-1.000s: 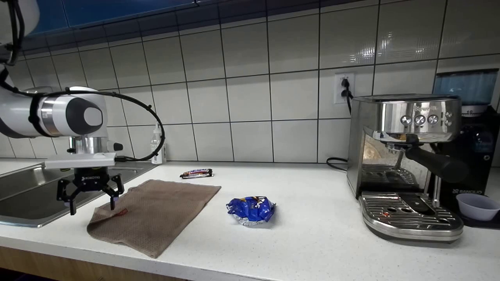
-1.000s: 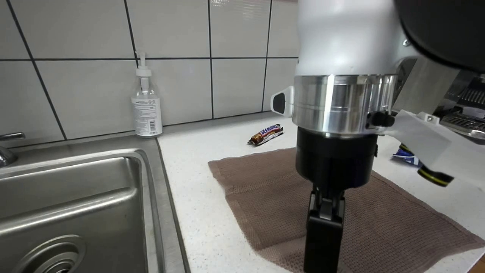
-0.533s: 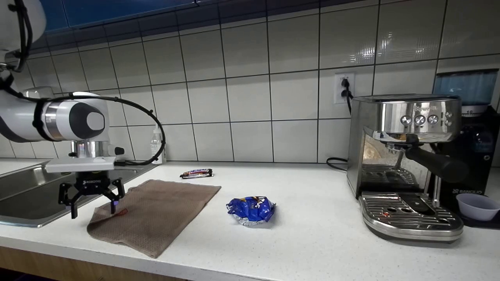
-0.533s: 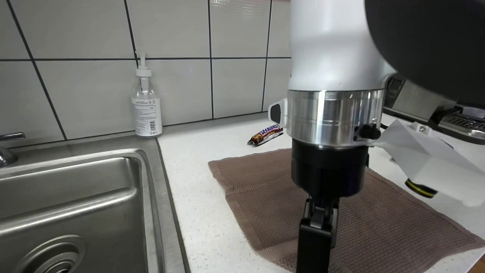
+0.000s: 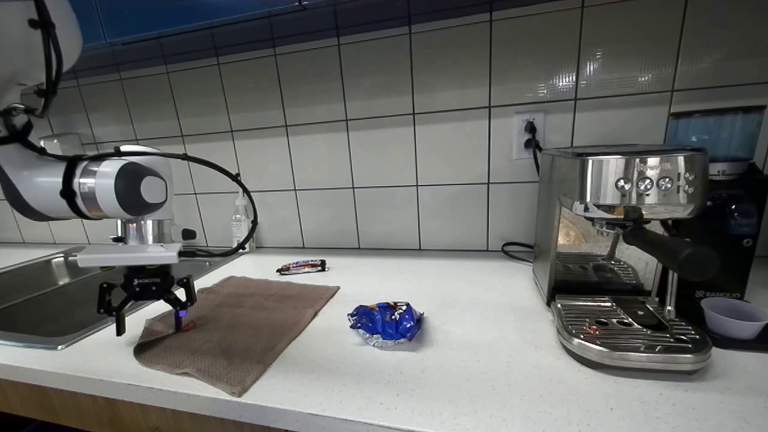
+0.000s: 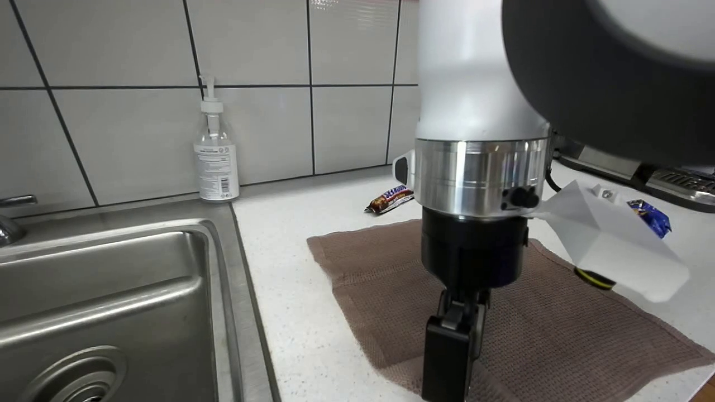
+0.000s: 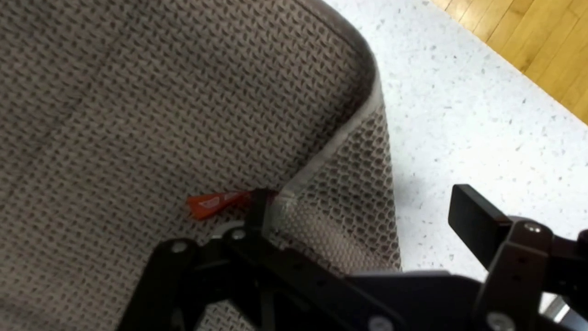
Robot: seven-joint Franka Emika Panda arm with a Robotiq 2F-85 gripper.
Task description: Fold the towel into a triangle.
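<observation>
The brown towel (image 5: 252,324) lies spread on the white counter, also in an exterior view (image 6: 547,335) and in the wrist view (image 7: 161,115). Its corner by the sink is turned up over itself, showing the underside (image 7: 358,179) and a red tag (image 7: 213,204). My gripper (image 5: 150,330) is open and empty, pointing down at this corner. In the wrist view my gripper (image 7: 363,200) has the turned-up edge between its jaws. One finger (image 7: 259,207) is over the towel beside the tag; the other is over bare counter. Whether a finger touches the towel I cannot tell.
A metal sink (image 6: 223,312) is beside the towel. A candy bar (image 5: 302,267) and a crumpled blue wrapper (image 5: 387,324) lie on the counter. A pump bottle (image 6: 217,156) stands at the wall. A coffee machine (image 5: 624,240) stands farther off. The counter's front edge (image 5: 198,405) is close to the towel.
My open gripper has moved slightly down and right in an exterior view, farther over the towel's turned-up corner. The towel has not visibly moved.
</observation>
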